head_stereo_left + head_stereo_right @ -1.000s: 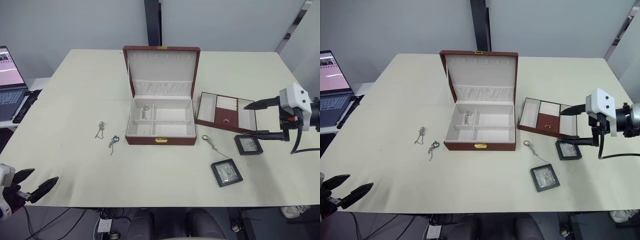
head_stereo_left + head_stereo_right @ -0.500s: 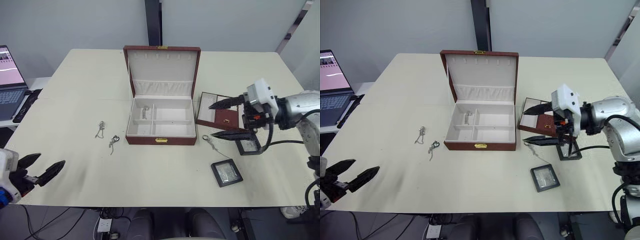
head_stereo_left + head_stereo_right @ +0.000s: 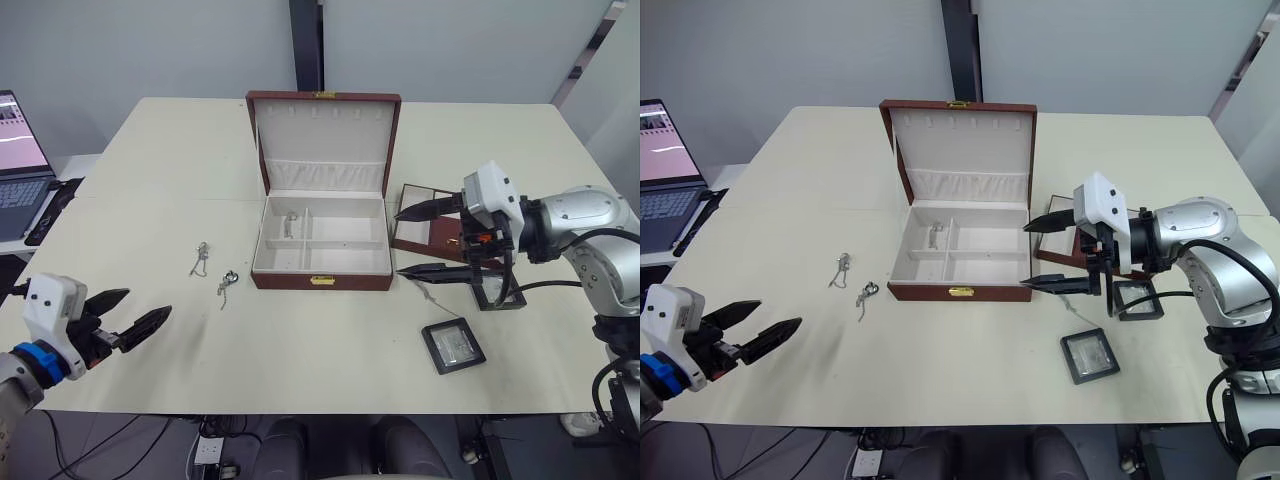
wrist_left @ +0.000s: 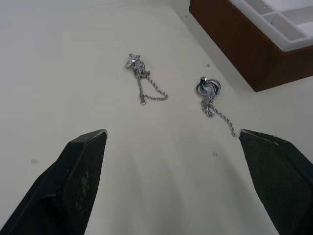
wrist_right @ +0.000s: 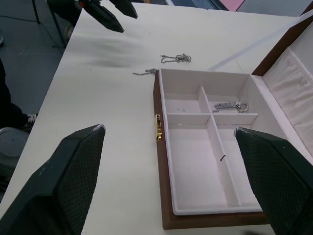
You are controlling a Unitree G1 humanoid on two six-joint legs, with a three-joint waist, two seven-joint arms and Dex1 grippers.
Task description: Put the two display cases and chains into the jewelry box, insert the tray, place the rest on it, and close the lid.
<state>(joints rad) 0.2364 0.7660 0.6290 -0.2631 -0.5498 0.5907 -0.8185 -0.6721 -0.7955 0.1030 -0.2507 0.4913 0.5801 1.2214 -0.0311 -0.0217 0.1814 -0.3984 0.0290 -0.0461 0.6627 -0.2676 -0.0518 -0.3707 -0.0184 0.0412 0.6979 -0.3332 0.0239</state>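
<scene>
Clearly the left hand point(image 3: 128, 323) is the nearer one to the two loose chains point(image 4: 146, 85) on the bench point(image 3: 300, 360): they lie ahead of its spread, empty fingers, between it and the open jewelry box point(image 3: 320, 250). Across the box, the right hand point(image 3: 1045, 255) hovers wide open and empty, the display cases point(image 3: 1090, 355) below it, toward the near table edge.

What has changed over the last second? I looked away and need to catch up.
The right gripper swung left from the table's right edge past the tray toward the box, open and empty. The left gripper rose over the near-left table edge, open. Chains, cases and lid stayed put.
</scene>
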